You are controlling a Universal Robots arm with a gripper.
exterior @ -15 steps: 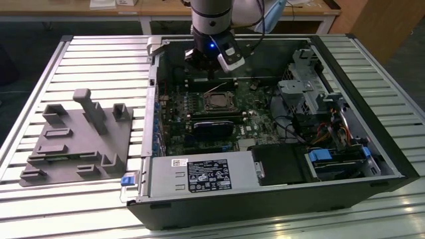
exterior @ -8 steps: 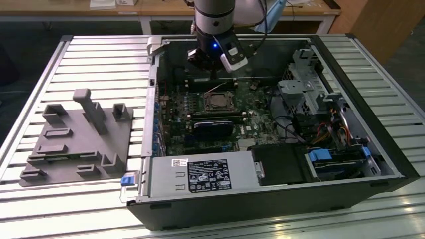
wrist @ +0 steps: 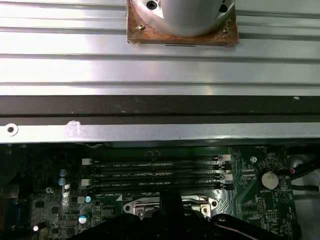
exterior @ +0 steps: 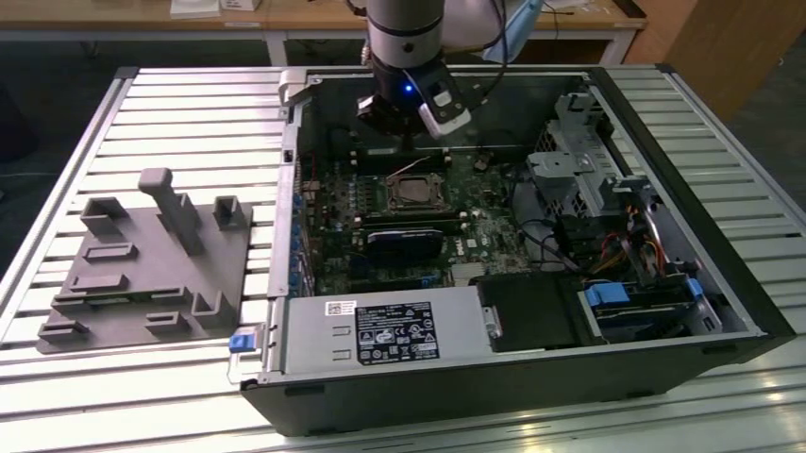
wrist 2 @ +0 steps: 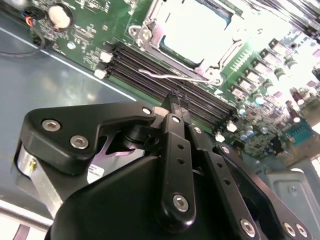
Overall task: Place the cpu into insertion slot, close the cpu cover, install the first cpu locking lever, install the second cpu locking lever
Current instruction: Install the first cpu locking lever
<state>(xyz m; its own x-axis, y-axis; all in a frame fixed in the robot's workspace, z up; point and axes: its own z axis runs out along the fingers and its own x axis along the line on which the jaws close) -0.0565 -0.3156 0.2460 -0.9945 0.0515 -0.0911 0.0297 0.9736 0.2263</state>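
My gripper [exterior: 406,134] hangs inside the open computer case, over the far edge of the green board. Its black fingers [wrist 2: 173,102] meet at the tips with nothing seen between them. Just beyond the tips is the insertion slot [exterior: 410,193]. In the second wrist view the cpu [wrist 2: 197,27] shows as a bright silver square in the slot. The cpu cover [wrist 2: 150,31] lies as a metal frame around it. A thin wire locking lever [wrist 2: 167,77] sticks out along the slot's side nearest the fingers. The slot's rim [wrist: 137,206] also shows in the first wrist view.
Black memory slots [wrist: 155,174] run between the fingers and the slot. A power supply box [exterior: 377,332], a drive cage [exterior: 592,179] and cables [exterior: 624,255] fill the case's near and right parts. A grey fixture plate [exterior: 139,274] lies on the slatted table [exterior: 189,113] at the exterior view's left.
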